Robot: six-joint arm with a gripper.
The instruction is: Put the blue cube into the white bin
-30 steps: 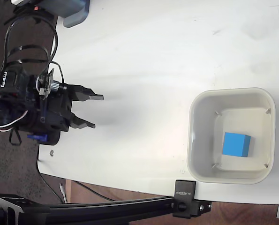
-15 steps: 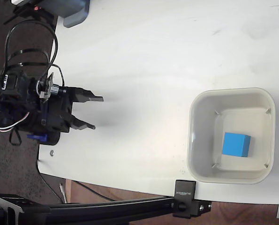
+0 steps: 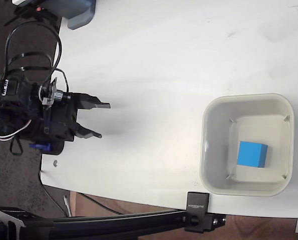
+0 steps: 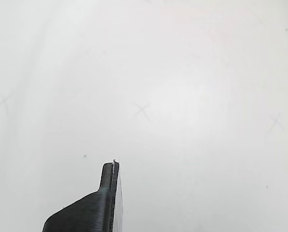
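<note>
In the fixed view the blue cube [image 3: 252, 154] lies on the floor of the white bin [image 3: 247, 100], which stands at the right of the table. My gripper [image 3: 104, 120] is far to the left, near the table's left edge, open with nothing between its black fingers. The wrist view shows only bare white table and one black fingertip [image 4: 108, 179] at the bottom; neither cube nor bin appears there.
A grey-blue device [image 3: 81, 12] sits at the table's top left corner. A black rail with a clamp [image 3: 198, 212] runs along the bottom edge, below the bin. Cables [image 3: 31, 45] loop off the arm at the left, beyond the table.
The arm has hardly moved since a second ago. Cube and bin have not moved.
</note>
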